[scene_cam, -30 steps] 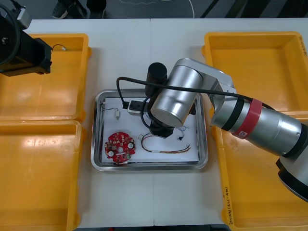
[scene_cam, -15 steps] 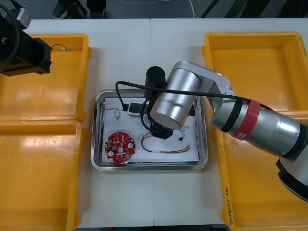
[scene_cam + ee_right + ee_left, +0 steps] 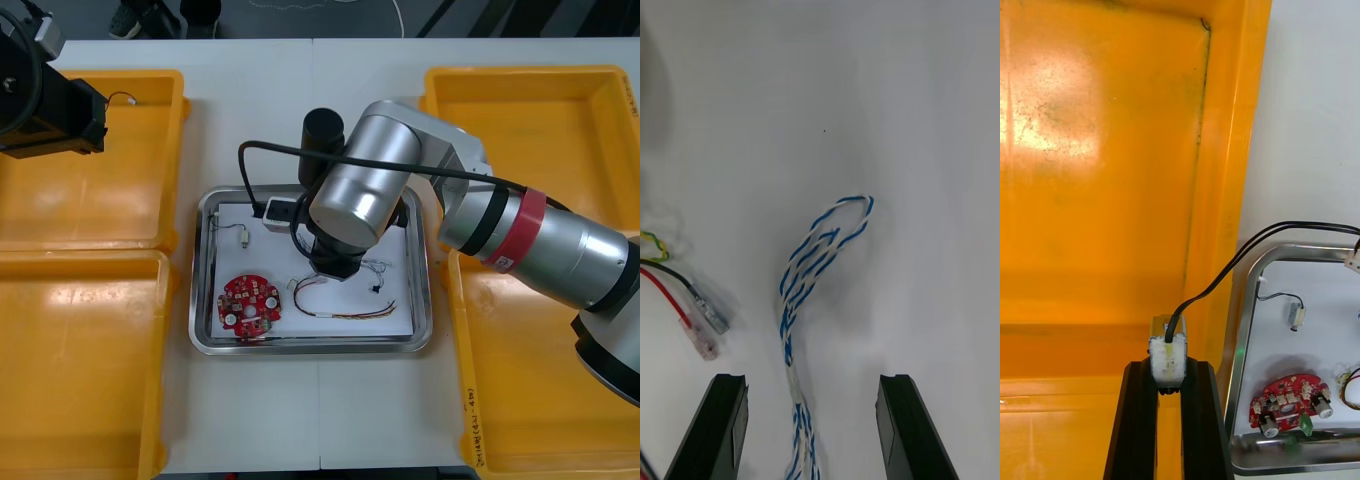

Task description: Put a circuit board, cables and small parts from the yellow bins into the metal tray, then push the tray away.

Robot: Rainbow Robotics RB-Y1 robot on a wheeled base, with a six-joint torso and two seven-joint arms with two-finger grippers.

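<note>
— What's happening on the left?

— My left gripper [image 3: 1169, 369] is hanging over the far left bin [image 3: 1097, 150], pinching a small metal part [image 3: 1168, 352] between its fingers. A black cable [image 3: 1217, 274] is trailing off that part toward the tray, and I can't tell where it's ending.

— And the tray?

— The metal tray [image 3: 205, 340] is sitting between the bins, white inside. Going across it, I'm seeing a second small part [image 3: 243, 237] lying toward its far left corner. The red circuit board [image 3: 247, 307] is lying in the near left corner. The red and yellow cable [image 3: 345, 311] is stretching along the near side.

— The right arm?

— My right gripper [image 3: 812, 382] is hovering over the tray's middle with its fingers spread wide, gripping nothing. The blue and white cable [image 3: 816, 270] is lying on the white floor between them, touching neither.
</note>
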